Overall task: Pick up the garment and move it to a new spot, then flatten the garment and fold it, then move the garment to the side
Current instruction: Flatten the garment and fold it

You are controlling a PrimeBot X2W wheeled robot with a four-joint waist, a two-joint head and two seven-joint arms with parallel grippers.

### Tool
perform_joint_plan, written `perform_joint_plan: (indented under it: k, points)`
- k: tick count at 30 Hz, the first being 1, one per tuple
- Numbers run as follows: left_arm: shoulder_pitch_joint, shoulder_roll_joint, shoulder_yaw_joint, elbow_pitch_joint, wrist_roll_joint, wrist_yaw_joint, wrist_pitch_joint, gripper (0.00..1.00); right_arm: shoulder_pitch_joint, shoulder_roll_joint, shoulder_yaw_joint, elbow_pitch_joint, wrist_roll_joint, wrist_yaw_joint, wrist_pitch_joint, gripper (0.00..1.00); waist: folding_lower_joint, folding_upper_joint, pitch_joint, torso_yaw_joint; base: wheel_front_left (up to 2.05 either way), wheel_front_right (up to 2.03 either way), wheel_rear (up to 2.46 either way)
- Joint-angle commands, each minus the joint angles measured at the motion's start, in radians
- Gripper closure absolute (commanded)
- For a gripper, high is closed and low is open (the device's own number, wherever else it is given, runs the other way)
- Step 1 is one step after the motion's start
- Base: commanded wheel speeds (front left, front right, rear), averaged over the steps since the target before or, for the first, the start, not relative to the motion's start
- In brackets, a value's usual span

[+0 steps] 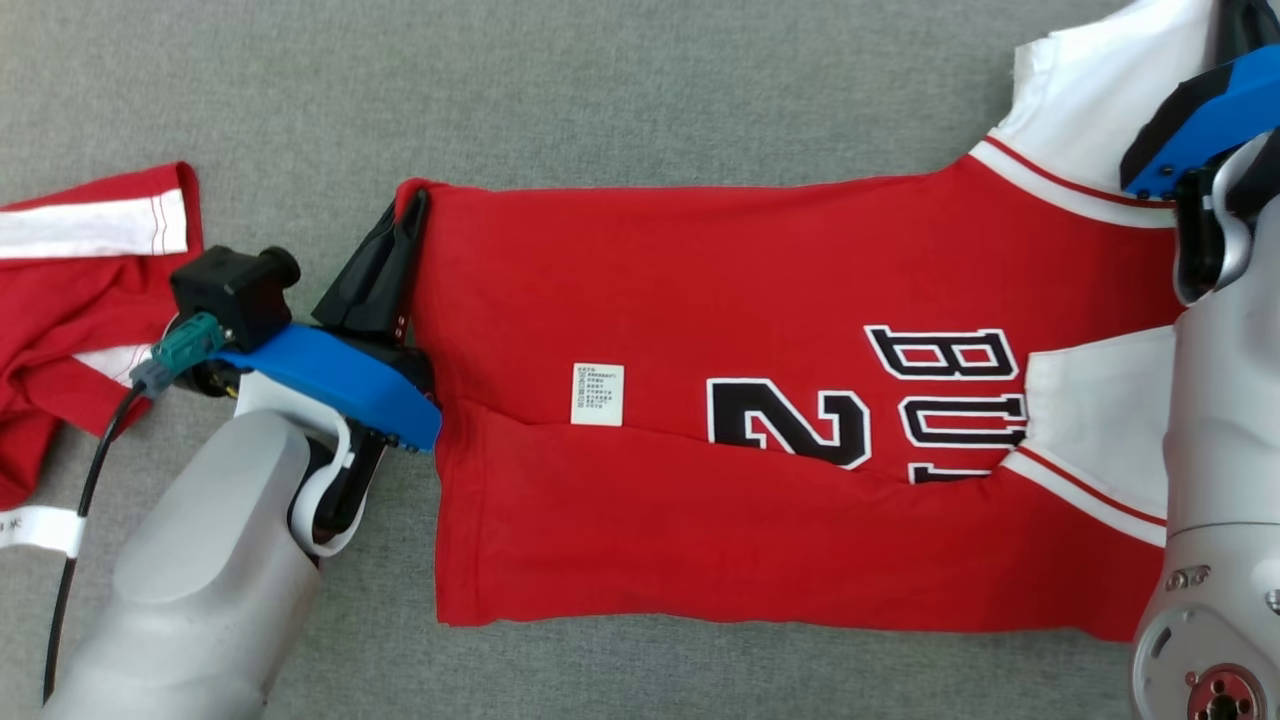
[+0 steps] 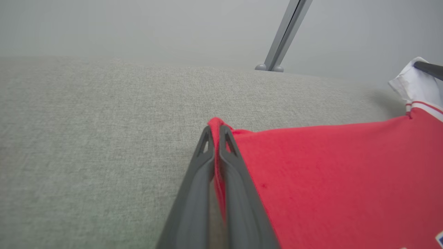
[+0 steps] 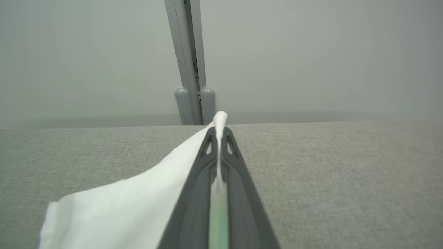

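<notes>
Jersey (image 1: 700,280) held between two claws; second garment (image 1: 70,290) aside.
Left claw (image 2: 216,130) clamps hem corner, right claw (image 3: 218,130) clamps white sleeve.

L tool (image 2: 216,129) pinched shut, arm low; R tool (image 3: 218,131) pinched shut, far right.

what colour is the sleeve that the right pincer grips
White; the sleeve shows best in the head view.

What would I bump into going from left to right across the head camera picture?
Crumpled red cloth → left gripper, pinching the red jersey → white label → number 2 → letters BU → right arm.
</notes>
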Motion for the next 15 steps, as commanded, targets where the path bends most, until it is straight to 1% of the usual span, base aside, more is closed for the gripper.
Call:
perform_joint_plan:
  k: [1,4,7,10,15]
  points:
    - [0.016,0.002,0.019,-0.003,0.013,0.003,-0.003,1.0,0.002,-0.005,0.012,0.014,0.023,0.0,-0.039,1.0,0.0001,0.0,-0.026,-0.021,0.0,0.0,0.0]
    - [0.047,-0.005,0.053,-0.007,0.04,0.003,-0.003,1.0,0.031,-0.005,0.041,0.044,0.088,0.0,-0.135,1.0,0.0001,0.0,-0.068,-0.048,0.0,0.0,0.0]
    - [0.087,-0.012,0.091,-0.007,0.067,0.003,-0.003,1.0,0.076,-0.004,0.077,0.067,0.155,0.0,-0.195,1.0,0.0001,0.0,-0.115,-0.077,0.0,0.0,0.0]
    - [0.134,-0.017,0.126,-0.009,0.097,0.003,-0.003,1.0,0.145,-0.004,0.137,0.071,0.22,0.0,-0.224,1.0,0.0001,0.0,-0.166,-0.105,0.0,0.0,0.0]
    - [0.224,-0.025,0.17,-0.009,0.14,0.003,-0.003,1.0,0.308,-0.003,0.215,0.006,0.351,0.0,-0.239,1.0,0.0001,0.0,-0.24,-0.141,0.0,0.0,0.0]
